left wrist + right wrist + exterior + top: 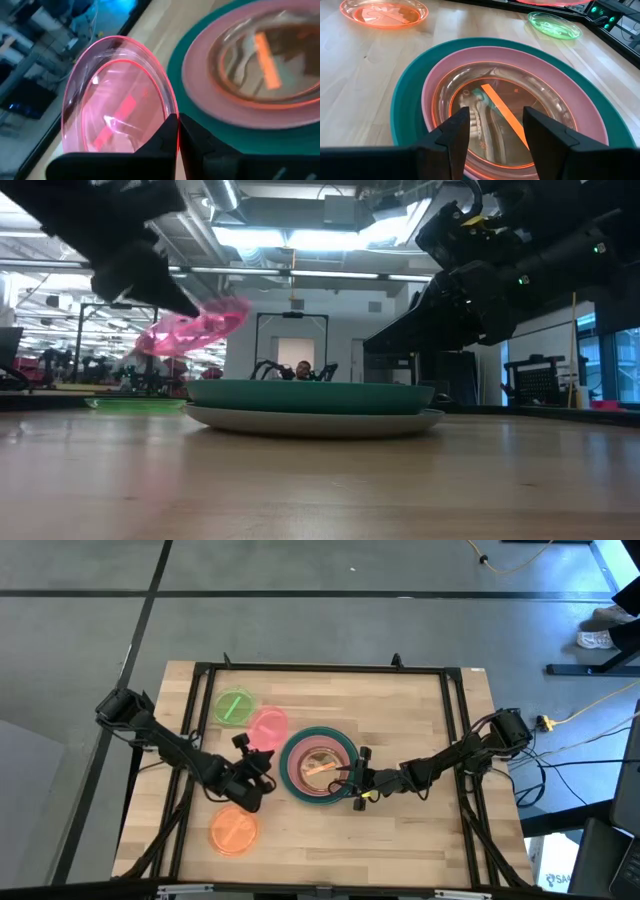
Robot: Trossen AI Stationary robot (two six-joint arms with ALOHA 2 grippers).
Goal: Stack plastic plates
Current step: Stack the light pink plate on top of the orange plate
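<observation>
A stack stands mid-table: a grey plate (300, 421) at the bottom, a teal-green plate (320, 734) on it, a pink plate (432, 82) in that, and small translucent plates (520, 100) nested inside. A small green plate (235, 706) lies flat toward the far left. A small orange plate (234, 831) lies flat near the near left. My left gripper (256, 760) is left of the stack, shut on a pink-red translucent plate (268, 727). My right gripper (358, 780) hangs open above the stack's near-right rim and touches nothing. My left gripper (177, 122) pinches the pink-red plate by its rim (167, 106) between the two fingers, on the side nearest the stack. The plate (195, 328) is lifted clear of the table and tilted, beside the teal-green plate's left edge.
A dark metal frame (330, 668) runs around the wooden tabletop. Bare wood lies near the near edge and on the right side (430, 830). Cables and stands are on the floor to the right of the table.
</observation>
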